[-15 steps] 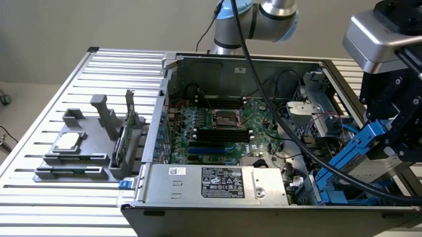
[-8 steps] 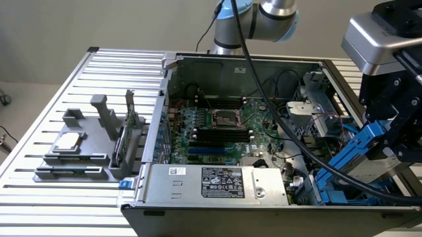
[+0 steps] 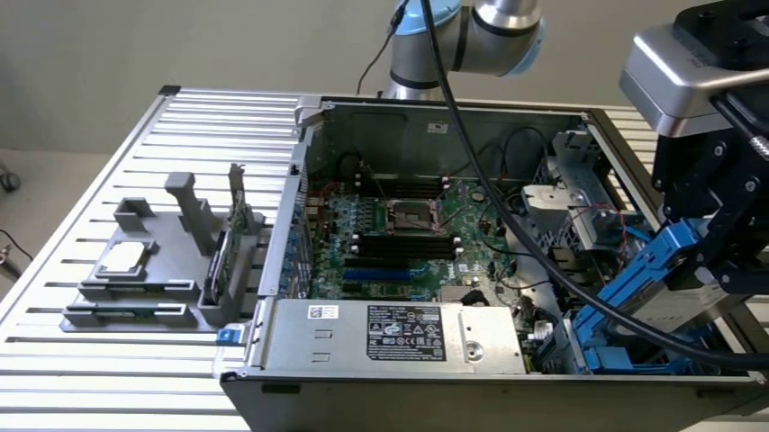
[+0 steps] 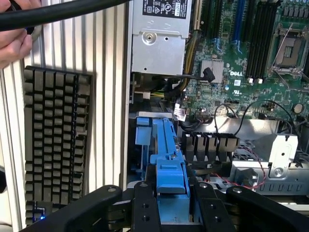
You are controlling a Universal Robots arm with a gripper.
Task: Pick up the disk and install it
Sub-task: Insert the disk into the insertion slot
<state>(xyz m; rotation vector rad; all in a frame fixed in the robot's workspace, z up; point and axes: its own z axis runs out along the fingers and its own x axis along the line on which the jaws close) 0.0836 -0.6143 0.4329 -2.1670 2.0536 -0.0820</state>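
Over the open computer case (image 3: 397, 135), pincer (image 4: 173, 193) clamped on the disk (image 4: 166, 154), keyboard (image 4: 53, 145) alongside, black cable (image 4: 63, 11) across

The hand (image 3: 709, 270) runs off the exterior view's right edge and covers much of the disk (image 3: 649, 274), hiding its label. In the wrist view the disk (image 4: 169, 164) shows just a blue rail, cut off at the picture's edge between the hand's (image 4: 175, 193) fingers (image 4: 145, 208). A person's fingers (image 4: 14, 43) are cropped at a corner. The power supply label (image 3: 406, 331) is too small to read
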